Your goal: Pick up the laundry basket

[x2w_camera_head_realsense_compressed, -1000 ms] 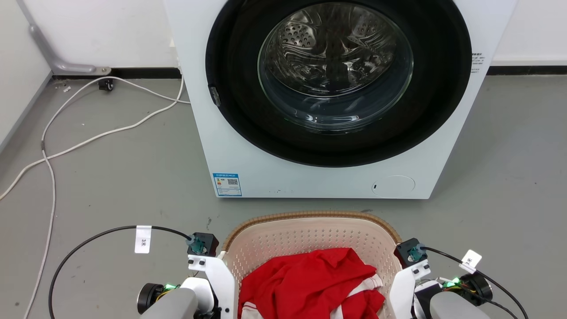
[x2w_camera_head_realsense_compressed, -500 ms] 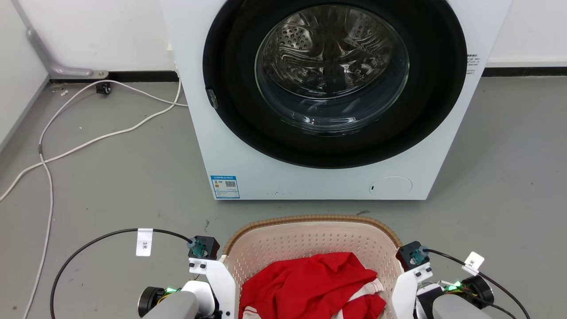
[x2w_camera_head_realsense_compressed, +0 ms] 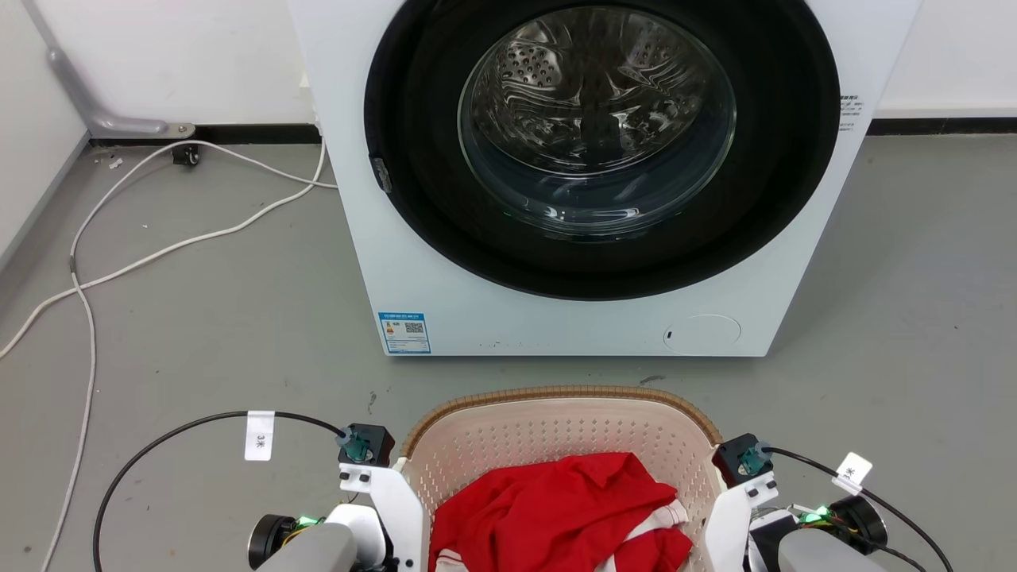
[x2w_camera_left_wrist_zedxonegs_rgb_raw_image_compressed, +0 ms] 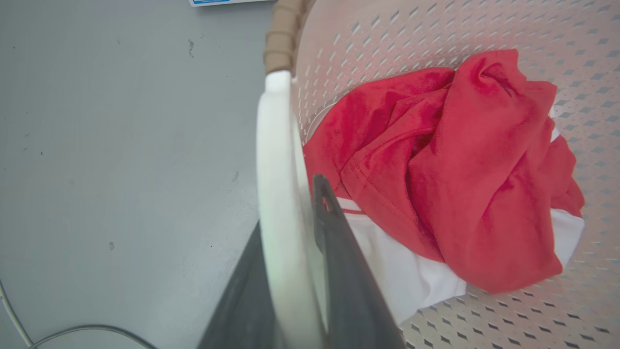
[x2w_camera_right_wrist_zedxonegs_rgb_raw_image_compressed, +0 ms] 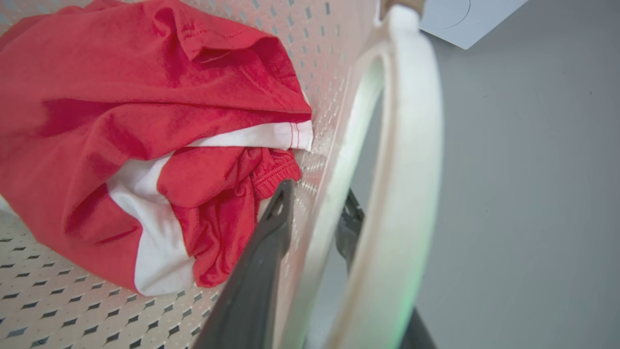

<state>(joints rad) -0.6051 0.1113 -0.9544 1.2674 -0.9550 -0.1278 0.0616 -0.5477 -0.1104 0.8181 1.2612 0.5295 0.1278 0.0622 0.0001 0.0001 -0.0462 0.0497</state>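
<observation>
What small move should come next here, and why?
Probably raise both hands together, slowly and level. The left hand looks clamped on a side handle of the laundry basket, and the right hand pinches the opposite wall, one finger inside. A red garment lies loose inside, so an even lift should avoid tipping.

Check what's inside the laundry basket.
A crumpled red garment with white panels lies inside the laundry basket on its perforated floor. Anything beneath the cloth is covered, so I cannot tell.

Cream perforated laundry basket (x2w_camera_head_realsense_compressed: pixel 556 429), brown woven-look rim (x2w_camera_head_realsense_compressed: pixel 556 392), red-and-white garment (x2w_camera_head_realsense_compressed: pixel 556 508), perhaps a shirt
</observation>
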